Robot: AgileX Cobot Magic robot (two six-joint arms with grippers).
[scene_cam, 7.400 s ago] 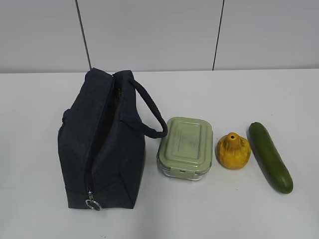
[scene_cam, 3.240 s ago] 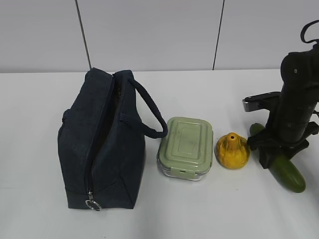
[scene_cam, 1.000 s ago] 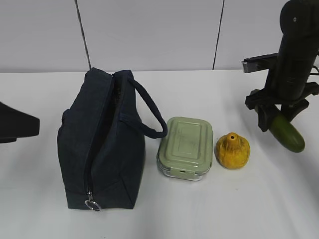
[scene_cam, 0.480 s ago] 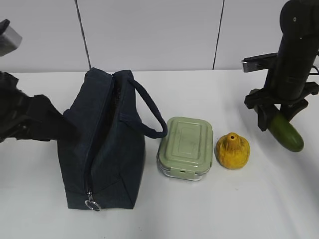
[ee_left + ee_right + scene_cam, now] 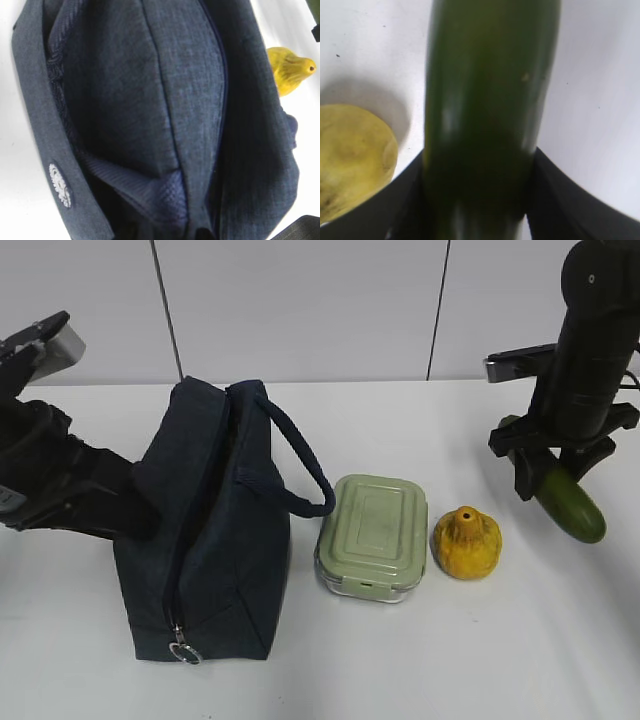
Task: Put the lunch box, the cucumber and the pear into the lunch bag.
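Observation:
The dark navy lunch bag point(image 5: 215, 540) stands at the left with its top open, and it fills the left wrist view point(image 5: 150, 100). My left gripper point(image 5: 135, 505) is pressed against the bag's left wall near the rim, with its jaws hidden by fabric. The sage-green lidded lunch box point(image 5: 373, 535) sits right of the bag, and the yellow pear point(image 5: 466, 543) is beside it. My right gripper point(image 5: 553, 468) is shut on the dark green cucumber point(image 5: 572, 505) and holds it tilted above the table at the far right. In the right wrist view the cucumber point(image 5: 485, 100) sits between the black fingers point(image 5: 547, 200), with the pear point(image 5: 350, 155) below on the left.
The bag's loop handle point(image 5: 300, 465) arches over towards the lunch box. The white table point(image 5: 420, 660) runs back to a grey panelled wall point(image 5: 300, 310). The pear also shows past the bag's edge in the left wrist view point(image 5: 290, 70).
My left arm has come in from the left edge up to the bag's left side. My right gripper took the cucumber off the table and lifted it; it is still moving slowly.

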